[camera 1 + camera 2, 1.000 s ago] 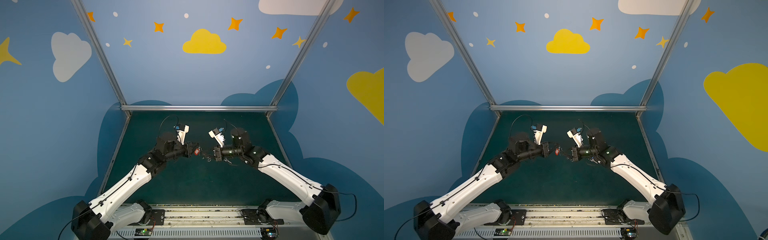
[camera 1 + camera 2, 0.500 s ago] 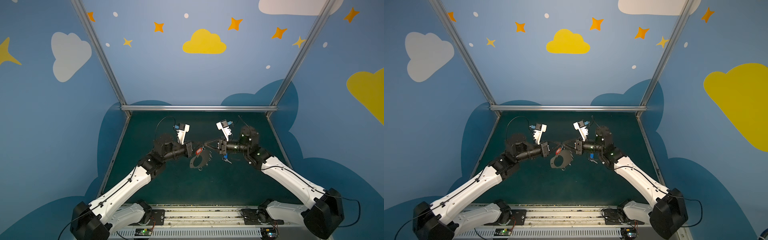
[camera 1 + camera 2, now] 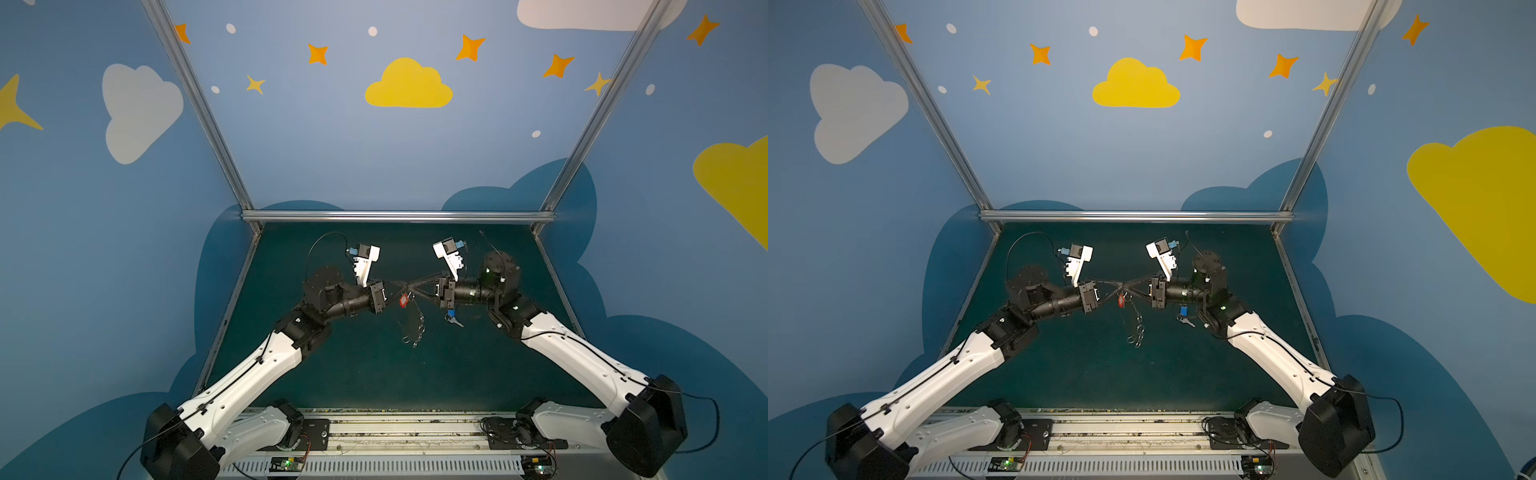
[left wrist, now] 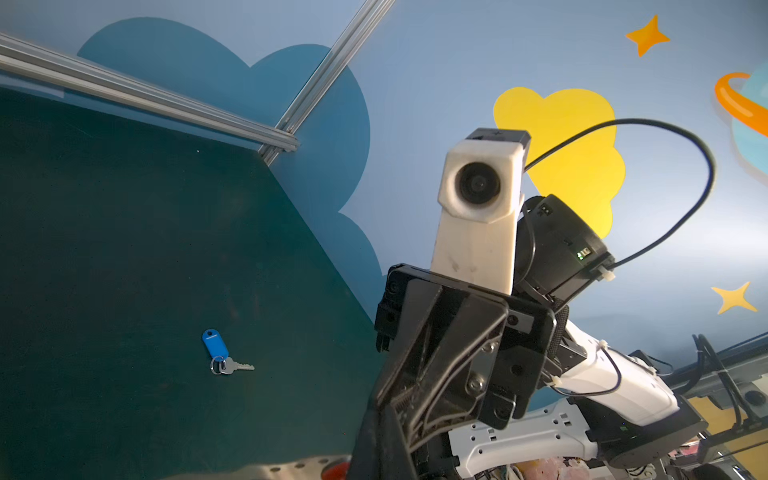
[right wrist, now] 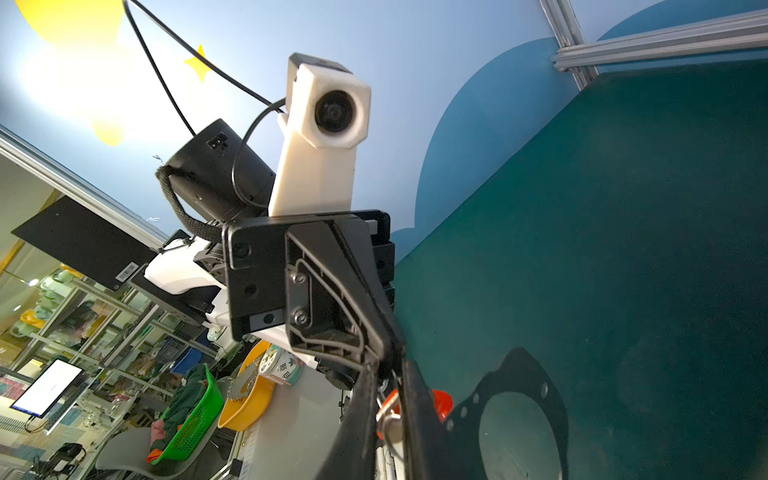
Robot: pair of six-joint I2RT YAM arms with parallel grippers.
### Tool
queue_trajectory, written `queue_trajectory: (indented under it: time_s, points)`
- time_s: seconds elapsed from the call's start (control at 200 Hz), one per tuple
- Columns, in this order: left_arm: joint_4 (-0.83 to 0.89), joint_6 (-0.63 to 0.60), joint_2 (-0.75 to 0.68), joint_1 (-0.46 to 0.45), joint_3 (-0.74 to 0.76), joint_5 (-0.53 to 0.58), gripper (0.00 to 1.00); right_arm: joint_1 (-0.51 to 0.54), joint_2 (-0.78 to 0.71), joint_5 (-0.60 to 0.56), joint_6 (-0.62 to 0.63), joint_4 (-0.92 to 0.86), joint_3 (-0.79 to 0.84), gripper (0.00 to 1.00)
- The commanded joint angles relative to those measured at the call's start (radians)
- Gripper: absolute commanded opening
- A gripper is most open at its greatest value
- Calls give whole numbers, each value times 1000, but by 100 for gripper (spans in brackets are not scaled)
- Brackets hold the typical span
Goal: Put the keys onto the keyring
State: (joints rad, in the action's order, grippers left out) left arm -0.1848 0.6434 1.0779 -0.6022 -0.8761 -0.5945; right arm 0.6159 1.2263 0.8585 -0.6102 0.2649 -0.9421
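Both grippers meet tip to tip above the mat's middle in both top views. My left gripper [image 3: 400,286] is shut on the edge of the keyring [image 3: 417,322], a grey plate hanging edge-on with wire rings [image 3: 412,340] dangling below. In the right wrist view the keyring [image 5: 465,428] shows its oval hole. My right gripper [image 5: 388,424] is shut on the silver ring of the red-tagged key [image 5: 442,401]; its tag [image 3: 403,300] hangs under the tips. The blue-tagged key [image 3: 452,318] [image 4: 220,351] lies loose on the mat under the right wrist.
The green mat [image 3: 353,374] is bounded by aluminium rails at the back [image 3: 395,216] and sides, with blue painted walls behind. A base rail [image 3: 395,428] runs along the front edge between the arm mounts.
Half a second ago my right gripper had drawn back, opened and left the keyring hanging flat-on from the left. It has returned to the left's tips and closed; the keyring now hangs edge-on.
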Motion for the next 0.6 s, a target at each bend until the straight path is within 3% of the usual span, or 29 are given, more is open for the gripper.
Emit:
queue_trajectory:
  time_s: [0.0,0.075,0.33,0.456,0.596]
  points:
    - [-47,2,1,3,-11,-21,4,5,6,44,-5,35,-1,10]
    - [-48,4,4,4,-12,-19,4,5,10,56,-3,27,-7,4]
    - [-58,8,10,4,-14,-19,4,10,26,88,-4,-1,-29,3]
    - [-59,9,7,5,-14,-20,4,11,33,97,-12,3,-35,11]
    - [-54,6,2,5,-10,-14,4,12,39,97,-17,8,-35,10]
